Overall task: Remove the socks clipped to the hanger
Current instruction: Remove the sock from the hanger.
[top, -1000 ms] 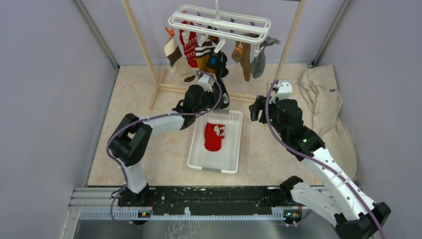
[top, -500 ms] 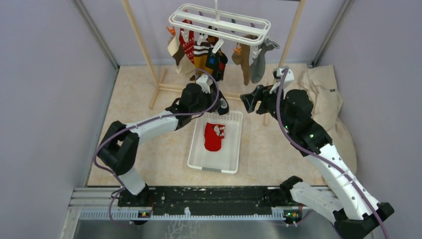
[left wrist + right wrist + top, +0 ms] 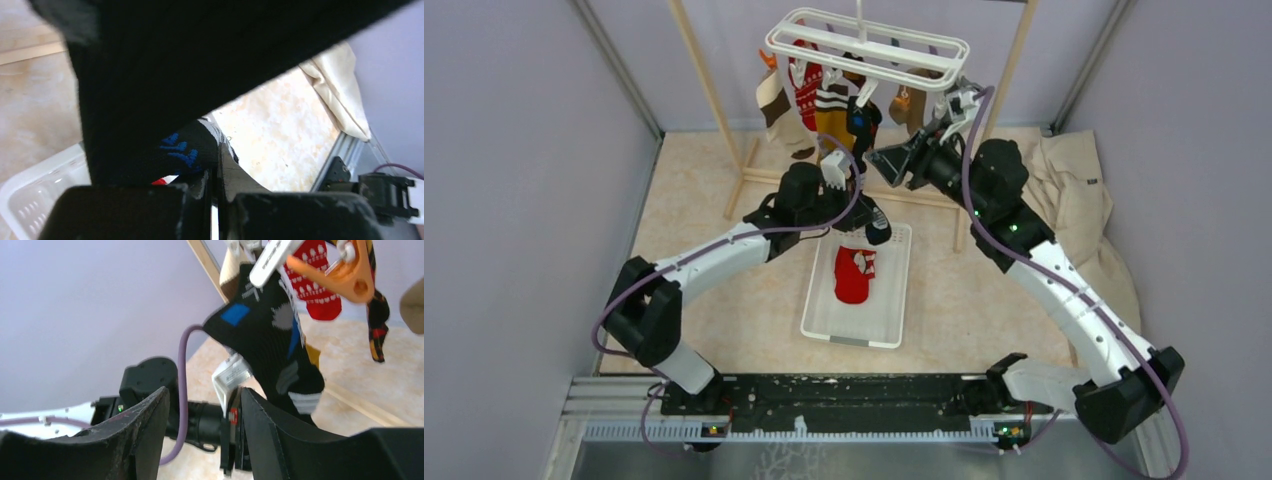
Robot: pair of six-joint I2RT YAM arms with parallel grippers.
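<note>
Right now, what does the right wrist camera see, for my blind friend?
A black sock with blue and grey patches hangs from a white clip, beyond the open right gripper. An orange clip and red sock hang top right.

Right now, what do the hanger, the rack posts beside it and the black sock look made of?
The hanger: smooth, glossy white moulded bars, probably plastic. The rack posts: pale matt sticks, apparently unpainted wood. The black sock: soft knitted fabric, fine ribbing with blue and grey patches knitted in.
</note>
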